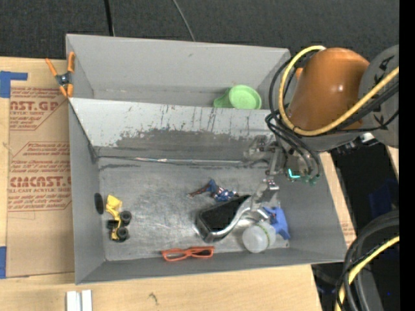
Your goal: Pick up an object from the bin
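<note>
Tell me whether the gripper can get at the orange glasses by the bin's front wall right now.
Probably yes. The orange glasses lie flat on bare floor with nothing on them, left of the black thing that the gripper hangs near. The front wall close beside them may crowd a grasp.

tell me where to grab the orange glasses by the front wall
Probably the middle of the orange glasses, from straight above, pinching across the thin frame. They lie flat and long, apart from the heap, though the front wall sits close.

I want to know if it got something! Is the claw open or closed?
Gripper: cannot tell. It hangs over the heap with the blue thing.
</note>
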Controlling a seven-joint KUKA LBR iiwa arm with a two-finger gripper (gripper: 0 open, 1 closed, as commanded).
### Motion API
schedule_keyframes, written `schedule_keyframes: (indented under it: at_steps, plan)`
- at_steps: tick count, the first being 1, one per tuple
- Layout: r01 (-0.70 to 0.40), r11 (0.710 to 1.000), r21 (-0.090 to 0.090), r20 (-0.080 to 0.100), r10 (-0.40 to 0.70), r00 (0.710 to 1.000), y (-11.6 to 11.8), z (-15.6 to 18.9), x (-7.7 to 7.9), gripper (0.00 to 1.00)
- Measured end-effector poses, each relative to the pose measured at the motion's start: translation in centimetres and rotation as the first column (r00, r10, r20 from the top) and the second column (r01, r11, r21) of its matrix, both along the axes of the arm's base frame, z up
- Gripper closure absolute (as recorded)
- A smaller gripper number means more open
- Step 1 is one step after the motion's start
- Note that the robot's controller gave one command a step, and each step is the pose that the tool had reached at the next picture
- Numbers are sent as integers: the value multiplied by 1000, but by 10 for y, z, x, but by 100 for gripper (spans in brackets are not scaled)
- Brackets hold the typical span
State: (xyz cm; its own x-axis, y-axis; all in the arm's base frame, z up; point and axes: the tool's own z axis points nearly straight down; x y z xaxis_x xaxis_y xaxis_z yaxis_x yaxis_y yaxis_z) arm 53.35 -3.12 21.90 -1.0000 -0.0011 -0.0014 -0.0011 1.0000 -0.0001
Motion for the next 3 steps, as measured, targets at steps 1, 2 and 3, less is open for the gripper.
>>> schedule_keyframes:
  at_steps: [1,2,3]
  plan:
    - [-2,1000,0,1,2,1000,0,-1,0,0]
    - [-191,982,1,-1,191,982,-13,14,-6,0]
    - [-282,959,-4,10,282,959,-1,-19,-6,0]
